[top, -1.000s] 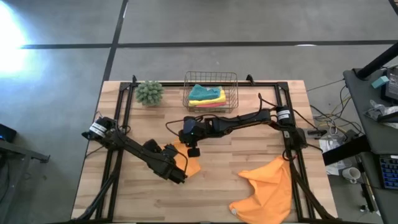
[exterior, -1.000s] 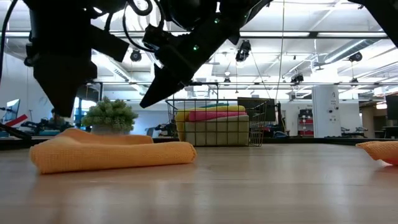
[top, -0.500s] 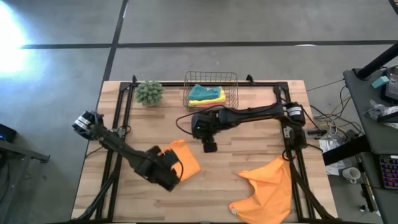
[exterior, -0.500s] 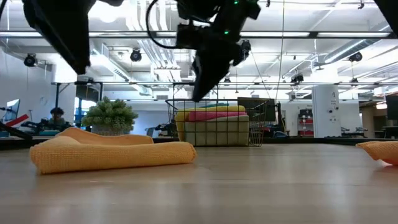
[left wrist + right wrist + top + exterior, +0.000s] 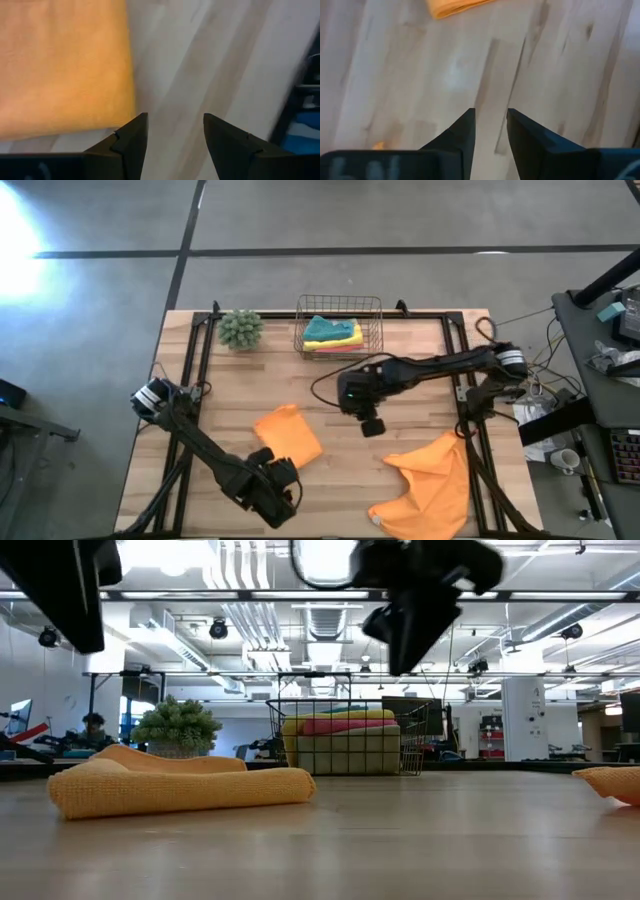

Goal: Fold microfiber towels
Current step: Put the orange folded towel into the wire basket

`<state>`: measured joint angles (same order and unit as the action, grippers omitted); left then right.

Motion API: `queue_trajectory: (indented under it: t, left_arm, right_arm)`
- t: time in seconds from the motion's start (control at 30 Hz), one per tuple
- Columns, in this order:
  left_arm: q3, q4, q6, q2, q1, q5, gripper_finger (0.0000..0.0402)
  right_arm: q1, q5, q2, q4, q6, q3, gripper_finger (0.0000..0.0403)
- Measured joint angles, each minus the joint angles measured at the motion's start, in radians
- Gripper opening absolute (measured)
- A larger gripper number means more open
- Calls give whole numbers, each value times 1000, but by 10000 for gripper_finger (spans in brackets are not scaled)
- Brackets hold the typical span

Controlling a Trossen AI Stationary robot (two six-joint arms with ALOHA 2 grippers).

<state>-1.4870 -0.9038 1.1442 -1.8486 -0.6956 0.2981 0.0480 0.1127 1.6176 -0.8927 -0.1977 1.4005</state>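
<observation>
A folded orange towel [image 5: 288, 436] lies flat on the table left of the middle; it also shows in the low view [image 5: 180, 790] and the left wrist view [image 5: 65, 65]. A second orange towel [image 5: 430, 475] lies crumpled at the near right. My left gripper [image 5: 283, 480] is open and empty, raised near the front edge, just on the near side of the folded towel. My right gripper [image 5: 371, 427] is open by a narrow gap and empty. It hangs above bare table between the two orange towels, and its fingers [image 5: 462, 132] show over bare wood.
A wire basket [image 5: 338, 325] at the far middle holds folded teal, yellow and pink towels. A fuzzy green plant ball [image 5: 240, 328] stands to its left. Bare wood lies between the two orange towels. Dark frame rails run along the table's left and right sides.
My left gripper has drawn back from the folded orange towel toward the near edge and risen. My right gripper has risen and gone toward the table's right edge, away from the folded towel. The folded towel has stayed where it was.
</observation>
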Motion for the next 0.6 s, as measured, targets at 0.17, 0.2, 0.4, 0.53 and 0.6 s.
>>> queue_trajectory:
  t: [0.17,0.2,0.4,0.53,0.6]
  left_arm:
    - [-30,-6,0,-32,-2,0,176]
    - [-30,-5,0,-32,-2,0,176]
    - [-44,-26,2,-35,-4,-24,176]
    - [-71,-21,2,-35,-4,-27,176]
    - [-82,-17,3,-44,-4,-26,176]
  right_arm:
    - [54,0,-125,77,26,-134,94]
    - [67,0,-147,92,30,-156,93]
    - [166,0,-246,164,41,-265,95]
    - [218,-1,-268,247,43,-335,91]
    - [233,-1,-269,291,43,-362,89]
